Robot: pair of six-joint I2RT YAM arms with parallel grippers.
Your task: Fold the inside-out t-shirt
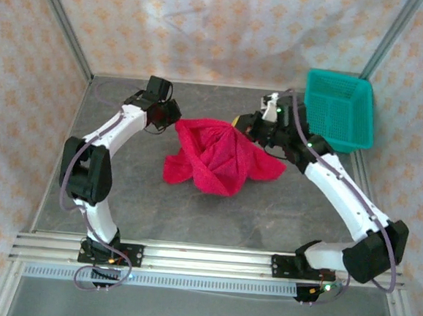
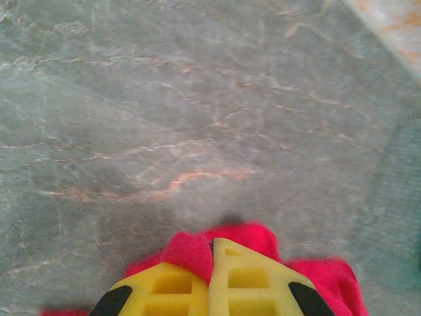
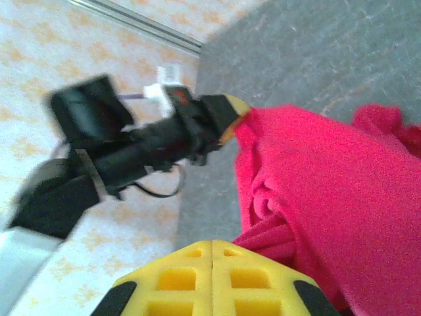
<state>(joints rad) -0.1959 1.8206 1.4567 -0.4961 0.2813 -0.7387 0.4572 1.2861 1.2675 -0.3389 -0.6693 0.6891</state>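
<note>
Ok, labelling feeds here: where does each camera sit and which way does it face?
Top external: overhead from the near edge, looking down on table, left arm, right arm, t-shirt, teal basket.
Left wrist: faces down at table; left end effector shut on t-shirt.
Right wrist: faces across t-shirt toward left end effector; right end effector shut.
All share the t-shirt.

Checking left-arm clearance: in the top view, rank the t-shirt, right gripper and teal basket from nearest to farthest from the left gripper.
From the left gripper:
1. t-shirt: pinched in its jaws, so touching.
2. right gripper: to the right, across the shirt's raised top edge.
3. teal basket: far right corner of the table, beyond the right gripper.
</note>
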